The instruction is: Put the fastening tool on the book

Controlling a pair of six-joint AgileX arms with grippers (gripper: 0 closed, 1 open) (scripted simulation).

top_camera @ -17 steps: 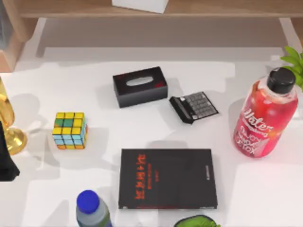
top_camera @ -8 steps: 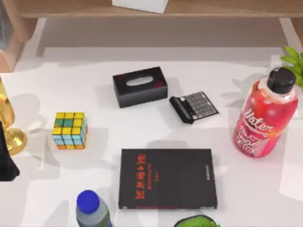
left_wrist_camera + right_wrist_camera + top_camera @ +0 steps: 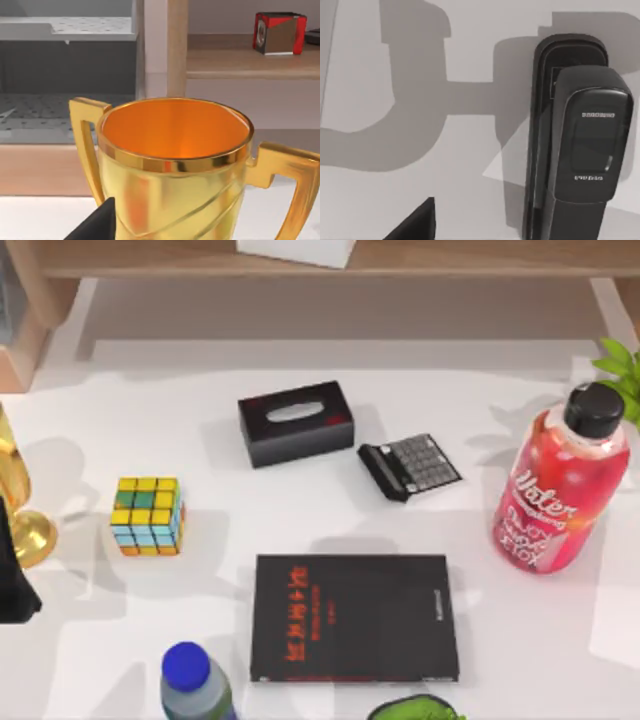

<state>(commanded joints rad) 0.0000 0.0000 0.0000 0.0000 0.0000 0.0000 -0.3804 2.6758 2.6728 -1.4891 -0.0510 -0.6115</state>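
Observation:
The fastening tool, a black stapler (image 3: 585, 150), lies flat on the white table in the right wrist view. A dark part of my right gripper (image 3: 415, 225) shows at that picture's edge, apart from the stapler. The book (image 3: 355, 617), flat and black with red characters, lies at the front middle of the table in the top view, with nothing on it. My left arm (image 3: 12, 585) stays at the table's left edge. A dark part of the left gripper (image 3: 97, 225) sits close in front of a gold trophy (image 3: 175, 165).
On the table stand a black box with an oval slot (image 3: 296, 422), a calculator (image 3: 410, 466), a colour cube (image 3: 148, 515), a red bottle (image 3: 560, 490) and a blue-capped bottle (image 3: 192, 680). A green object (image 3: 418, 708) lies at the front edge.
The bright patch on the table's front right has shrunk toward the right edge as the shadows there shifted. None of the objects has moved.

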